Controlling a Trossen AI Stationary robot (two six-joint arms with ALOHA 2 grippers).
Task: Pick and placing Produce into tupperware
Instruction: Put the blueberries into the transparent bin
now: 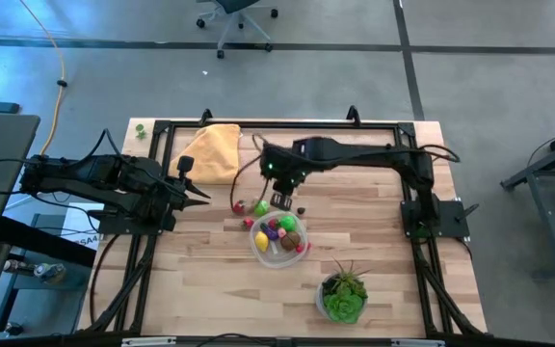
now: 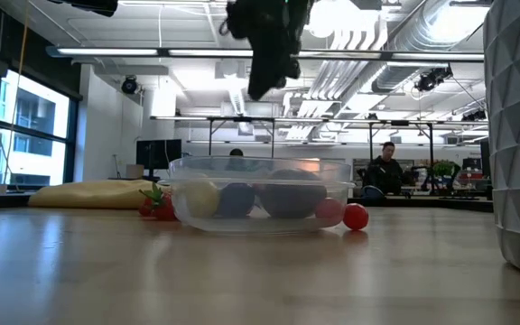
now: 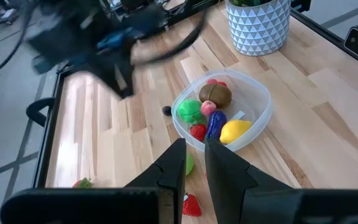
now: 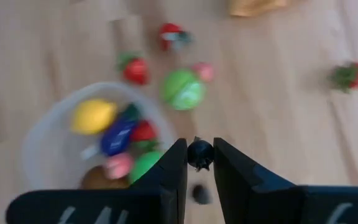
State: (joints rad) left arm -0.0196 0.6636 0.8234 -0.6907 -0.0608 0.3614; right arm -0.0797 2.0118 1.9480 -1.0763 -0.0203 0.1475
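The right gripper (image 4: 199,163) hangs above the wooden table (image 1: 374,212), just beside the tupperware (image 1: 279,241), its jaws pinched narrowly on a small dark round piece of produce (image 4: 199,153). The clear round container sits near the table's middle and holds a yellow lemon (image 3: 235,130), a purple piece (image 3: 215,123), a bright green piece (image 3: 190,111), a brown piece (image 3: 215,94) and red ones. More toy produce lies loose on the wood beside it (a green piece (image 4: 183,89) and several red ones among them). The left gripper (image 3: 194,155) waits at the table's left edge, jaws nearly together and holding nothing. A potted plant (image 1: 344,292) and a yellow cloth (image 1: 210,151) stand apart.
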